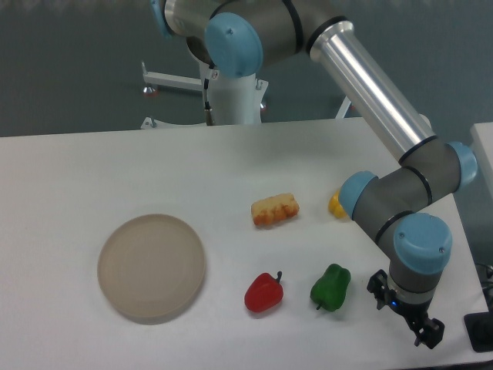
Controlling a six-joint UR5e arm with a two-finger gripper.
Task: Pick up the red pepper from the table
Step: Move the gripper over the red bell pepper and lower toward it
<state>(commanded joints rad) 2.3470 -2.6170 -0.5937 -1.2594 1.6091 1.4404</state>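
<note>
Low on the table [69, 169]: red pepper [263, 294], stem up-right, untouched, between round beige plate [152, 267] and green pepper [331, 287]. Farther back: orange-yellow food piece [275, 210]; yellow pepper [336, 205] half hidden behind arm. Gripper [420, 327] well right of red pepper, empty; fingers spread wide open.

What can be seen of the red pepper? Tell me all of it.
The red pepper is a small, glossy, plastic-looking toy bell pepper with a short dark stem pointing up and to the right. It lies on the white table near the front edge, intact and untouched. The round beige plate sits to its left, the green pepper to its right, both apart from it. The gripper hangs farther right, beyond the green pepper, nowhere near contact.
</note>
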